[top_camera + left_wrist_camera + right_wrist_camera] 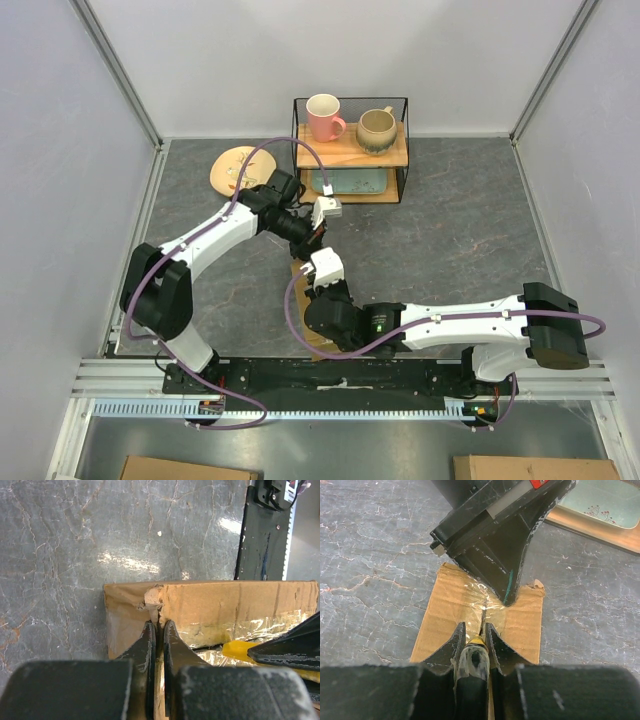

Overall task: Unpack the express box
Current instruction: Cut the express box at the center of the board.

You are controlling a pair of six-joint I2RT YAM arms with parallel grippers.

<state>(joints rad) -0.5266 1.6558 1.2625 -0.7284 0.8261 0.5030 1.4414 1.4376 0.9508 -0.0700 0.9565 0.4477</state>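
On the grey table (pixel 450 220), half-hidden express box (pixel 215 605); left hand (pixel 159 625) pressed together, right hand (pixel 475 627) pinching yellow cutter (pixel 476 641)

The express box (pixel 437 617) is matt cardboard (its tape (pixel 270 625) glossy).

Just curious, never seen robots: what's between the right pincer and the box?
A yellow-tipped cutter, gripped in the right pincer, its blade down at the box; the right wrist view shows it.
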